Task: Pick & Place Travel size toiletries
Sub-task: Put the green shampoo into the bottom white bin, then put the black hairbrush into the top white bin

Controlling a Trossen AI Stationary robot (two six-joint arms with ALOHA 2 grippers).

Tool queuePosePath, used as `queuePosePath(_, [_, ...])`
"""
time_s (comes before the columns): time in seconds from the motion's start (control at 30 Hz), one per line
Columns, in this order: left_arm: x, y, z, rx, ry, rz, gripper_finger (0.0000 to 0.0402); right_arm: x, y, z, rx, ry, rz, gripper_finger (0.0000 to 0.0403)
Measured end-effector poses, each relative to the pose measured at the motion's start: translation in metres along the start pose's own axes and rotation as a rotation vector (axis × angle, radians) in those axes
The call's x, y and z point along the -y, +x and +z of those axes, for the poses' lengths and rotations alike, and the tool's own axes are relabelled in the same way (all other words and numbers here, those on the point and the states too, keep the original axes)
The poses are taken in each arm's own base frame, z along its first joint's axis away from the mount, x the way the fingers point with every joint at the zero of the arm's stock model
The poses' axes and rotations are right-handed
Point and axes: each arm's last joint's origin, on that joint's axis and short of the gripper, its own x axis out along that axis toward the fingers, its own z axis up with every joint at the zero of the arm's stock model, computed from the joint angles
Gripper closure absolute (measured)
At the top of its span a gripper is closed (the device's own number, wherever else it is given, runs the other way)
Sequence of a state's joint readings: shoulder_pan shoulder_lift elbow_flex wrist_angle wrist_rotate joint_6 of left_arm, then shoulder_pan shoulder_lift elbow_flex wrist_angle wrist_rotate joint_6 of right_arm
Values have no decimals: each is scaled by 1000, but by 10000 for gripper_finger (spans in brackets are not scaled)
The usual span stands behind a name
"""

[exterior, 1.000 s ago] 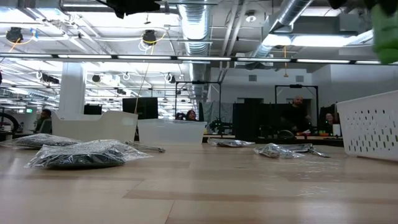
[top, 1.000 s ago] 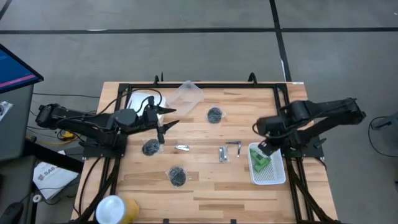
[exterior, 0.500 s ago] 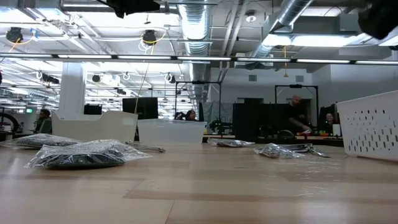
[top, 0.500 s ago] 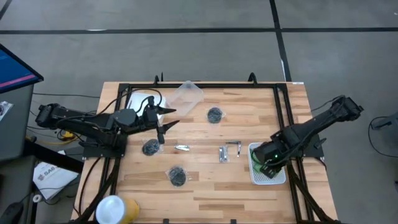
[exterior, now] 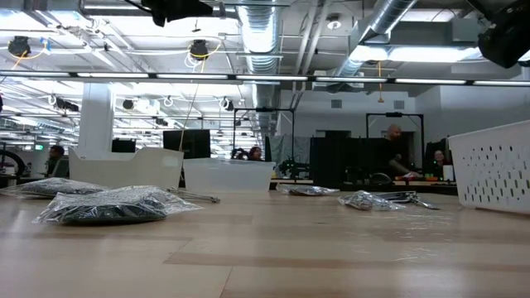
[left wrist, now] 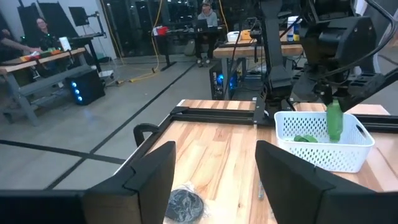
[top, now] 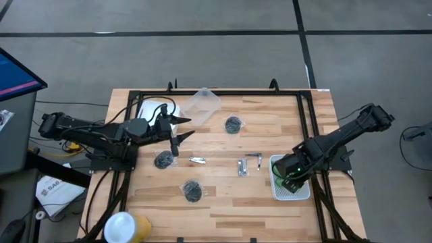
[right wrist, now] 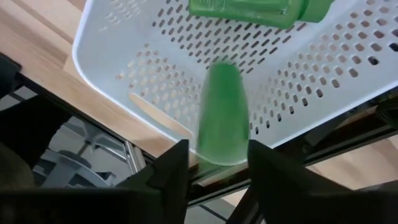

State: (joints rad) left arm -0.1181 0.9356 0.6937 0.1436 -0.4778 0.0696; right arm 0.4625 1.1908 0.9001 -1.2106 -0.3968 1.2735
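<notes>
My right gripper hangs open over the white mesh basket at the table's right side. A green bottle shows blurred between its fingers, upright with its lower end inside the basket. Another green bottle lies on the basket floor. Three dark round jars in clear wrap lie on the wood. Silver tools lie mid-table. My left gripper waits open above the table's left part, one jar below it. My right gripper has its fingers on either side of the green bottle's near end, coming from above and pointing down. The bottle is blurred and a narrow gap shows beside one finger. Whether the fingers touch it, I cannot tell.
A clear plastic tub sits at the far edge, left of centre. A yellow and white object stands at the near left corner. Black frame rails border the table. Bare wood lies between the jars and the basket. People work at desks beyond the table.
My right gripper has swung from the basket's far end toward the table's near edge and down, over the basket, with the arm stretching out low. The green bottle that showed with it in the low view has left that view. Over the last half second it has kept still.
</notes>
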Motion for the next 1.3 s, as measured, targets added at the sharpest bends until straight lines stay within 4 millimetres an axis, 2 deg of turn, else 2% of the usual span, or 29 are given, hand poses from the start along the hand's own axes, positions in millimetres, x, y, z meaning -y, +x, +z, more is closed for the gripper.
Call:
queuePosePath(0.2, [1,0,-7,-63,-26,-6,130,0,0,1,27,16,-8,169])
queuePosePath(0.3, [2,-1,-10,-97,-75,-30,111,1,-2,4,37,59,-3,151])
queuePosePath(0.5, [11,-9,-28,-280,-137,-73,105,-4,-30,8,111,21,93,156])
queuePosePath(0.73, [12,-24,-56,-588,-287,-7,105,-5,-80,14,320,-12,229,177])
queuePosePath(0.9, [18,-25,-72,-765,-319,-20,105,-2,-108,18,464,-13,269,183])
queuePosePath(1.13, [29,-19,-103,-961,-267,-5,105,-5,-125,24,573,-74,322,184])
queuePosePath(1.3, [24,-33,-135,-1049,-297,70,105,-8,-128,26,624,-112,342,184])
